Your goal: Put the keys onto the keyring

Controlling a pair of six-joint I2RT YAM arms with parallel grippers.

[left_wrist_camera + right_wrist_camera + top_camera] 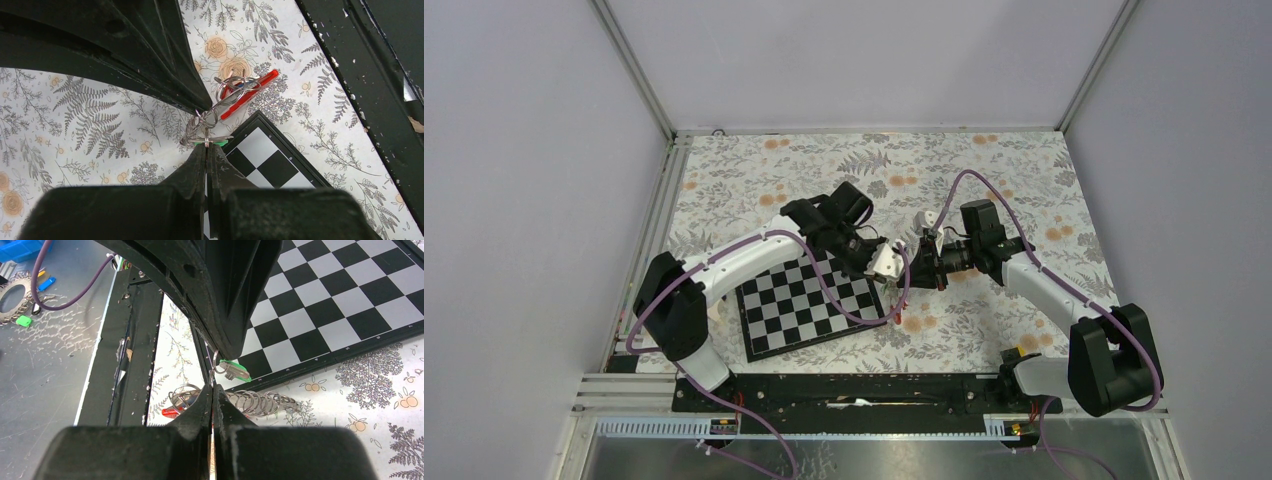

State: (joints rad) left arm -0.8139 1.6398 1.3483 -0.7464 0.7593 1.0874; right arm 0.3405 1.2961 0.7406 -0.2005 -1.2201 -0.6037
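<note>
Both grippers meet in mid-air above the chessboard's right corner. My left gripper (pixel 896 268) (pixel 206 146) is shut on the small wire ring of a green-headed key (pixel 216 142) (pixel 235 371). My right gripper (pixel 914 270) (pixel 212 388) is shut on a thin wire ring joined to a string of metal rings (pixel 260 401) (pixel 200 125). The red keyring (pixel 248 95) (pixel 896 316) hangs at the lower end of that string, with a bluish key (pixel 238 88) among the rings beside it. Only a red tip of the keyring (pixel 169 413) shows in the right wrist view.
A black-and-white chessboard (pixel 794 310) (pixel 272 162) (pixel 325 310) lies on the floral cloth under the left arm. A black rail (pixel 854 390) (pixel 370 85) runs along the table's near edge. Purple cables (pixel 844 310) loop off both arms.
</note>
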